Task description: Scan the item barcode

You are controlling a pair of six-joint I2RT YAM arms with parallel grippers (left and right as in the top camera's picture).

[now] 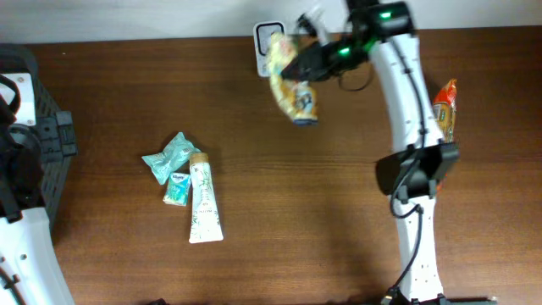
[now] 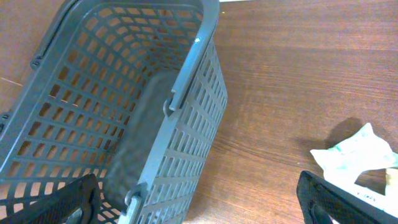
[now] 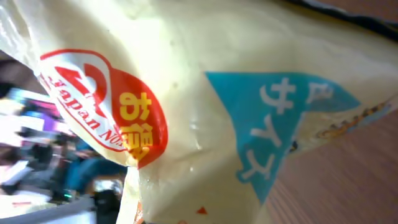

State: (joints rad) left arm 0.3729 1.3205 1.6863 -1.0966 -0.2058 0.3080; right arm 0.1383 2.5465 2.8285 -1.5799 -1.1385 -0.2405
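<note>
Closest in, the left gripper [image 2: 199, 208] is spread wide over the grey basket [image 2: 124, 93], well apart from the task's thing. Farther out, the snack bag [image 1: 296, 97] is pinched near the middle of its long side by the right gripper [image 1: 290, 68], jaws pressed together on the film. Its long axis runs past the pincer toward the near edge. Just beyond, at the far edge, the white scanner [image 1: 263, 36] is partly covered by the bag. Print is shown only by the right wrist view, with 1 red badge and no barcode; the scanner only by the overhead.
</note>
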